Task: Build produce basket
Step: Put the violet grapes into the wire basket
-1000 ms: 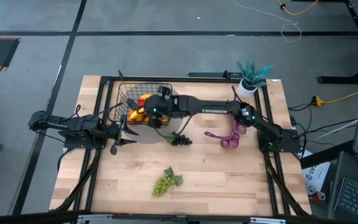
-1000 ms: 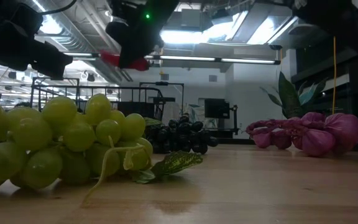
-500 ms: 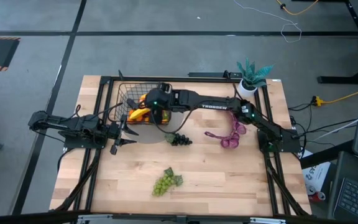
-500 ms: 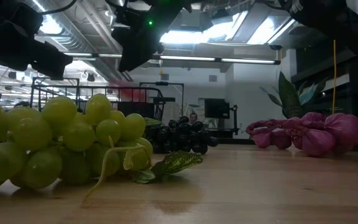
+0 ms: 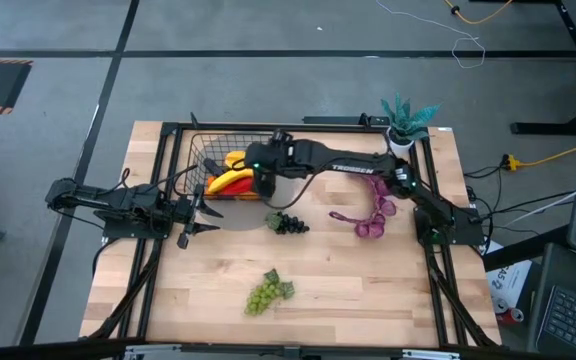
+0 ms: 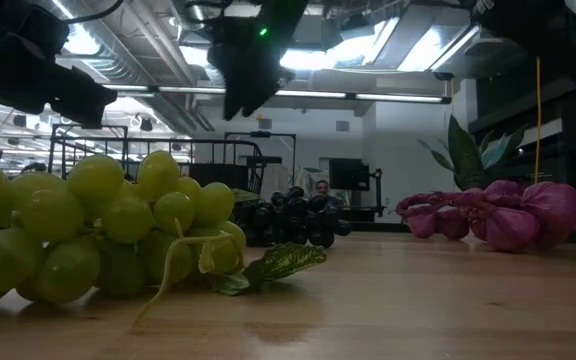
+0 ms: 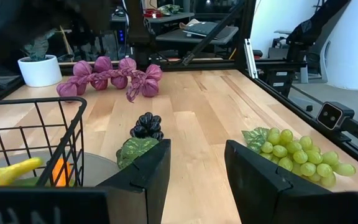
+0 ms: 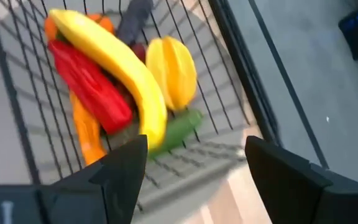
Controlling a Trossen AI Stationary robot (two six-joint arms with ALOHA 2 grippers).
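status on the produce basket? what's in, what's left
In the basket: banana, red chili, a carrot, a yellow fruit and something green. In hand: nothing; the right gripper hangs open and empty over the basket, and the left gripper waits open beside it. Left on the table: dark grapes, green grapes, purple string.

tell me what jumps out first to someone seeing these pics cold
The right claw hangs open over the black wire basket at the table's far left, with a banana, a red chili and other bright produce already inside. Out on the bare wood lie green grapes near the front, dark grapes by the basket, and a purple string to the right.
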